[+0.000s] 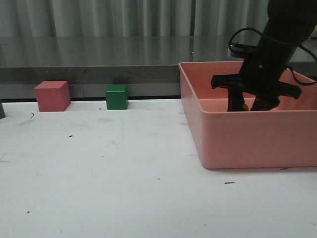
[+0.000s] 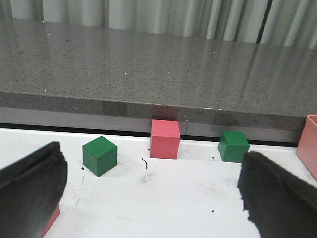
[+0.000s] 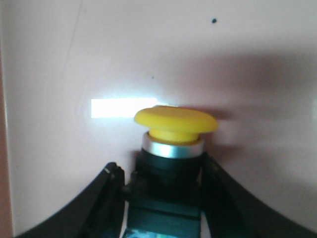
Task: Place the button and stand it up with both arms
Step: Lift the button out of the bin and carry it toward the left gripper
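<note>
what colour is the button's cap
Yellow, on the button; clearest in the right wrist view.

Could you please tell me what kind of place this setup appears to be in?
Probably a robot lab test bench: a scuffed white table with coloured practice cubes, a pink bin, and a grey stone-look counter before curtains.

left pincer (image 2: 153, 198) open | red cube (image 2: 165, 139) between two green cubes (image 2: 100, 155) (image 2: 233, 146) | white table (image 2: 163, 193)

right tool (image 3: 166, 198) clamped, left tool (image 2: 148, 198) spread wide
</note>
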You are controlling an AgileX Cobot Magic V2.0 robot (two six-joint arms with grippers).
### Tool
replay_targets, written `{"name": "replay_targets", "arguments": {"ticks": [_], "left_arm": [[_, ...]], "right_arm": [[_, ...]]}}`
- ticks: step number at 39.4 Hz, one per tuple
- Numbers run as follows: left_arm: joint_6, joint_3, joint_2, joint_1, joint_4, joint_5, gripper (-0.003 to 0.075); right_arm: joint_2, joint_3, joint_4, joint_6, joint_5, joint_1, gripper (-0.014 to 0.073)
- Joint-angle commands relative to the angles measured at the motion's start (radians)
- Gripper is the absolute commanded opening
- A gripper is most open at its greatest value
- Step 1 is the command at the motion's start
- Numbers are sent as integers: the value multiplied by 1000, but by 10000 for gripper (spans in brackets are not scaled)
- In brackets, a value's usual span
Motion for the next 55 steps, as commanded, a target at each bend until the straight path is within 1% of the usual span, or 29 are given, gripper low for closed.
{"name": "replay_targets", "arguments": {"ticks": [1, 8, 13, 17, 22, 27, 31, 34, 38, 40, 45, 48, 55], "left_arm": [[-8, -38, 9, 2, -4, -81, 672], [-8, -38, 9, 2, -4, -81, 672], [-8, -38, 9, 2, -4, -81, 672], [-8, -38, 9, 2, -4, -81, 672], [-8, -38, 9, 2, -4, -81, 672], [-8, -38, 9, 2, -4, -81, 672], [-8, -38, 9, 2, -4, -81, 672], [-8, -38, 9, 2, -4, -81, 672], [-8, -38, 9, 2, -4, -81, 672], [-8, -38, 9, 2, -4, -81, 672], [-8, -38, 9, 2, -4, -81, 672], [-8, -38, 9, 2, -4, -81, 672], [-8, -38, 9, 2, -4, -81, 672]], "right_arm": [[-124, -30, 6, -2, -30, -3, 220], [-256, -30, 6, -2, -66, 4, 220], [-360, -30, 9, -2, -68, 39, 220], [-422, -30, 10, -2, -67, 116, 220], [-425, -67, 11, -2, -30, 259, 220], [-359, -138, 43, 11, 1, 411, 220], [-270, -214, 80, 14, 9, 519, 220], [-195, -273, 86, 37, 23, 582, 220], [-103, -342, 86, 53, 45, 637, 220], [-49, -381, 86, 68, 58, 648, 220], [39, -436, 66, 204, 77, 642, 220], [80, -442, 43, 283, 72, 637, 220], [140, -444, -5, 387, 37, 634, 220]]}}
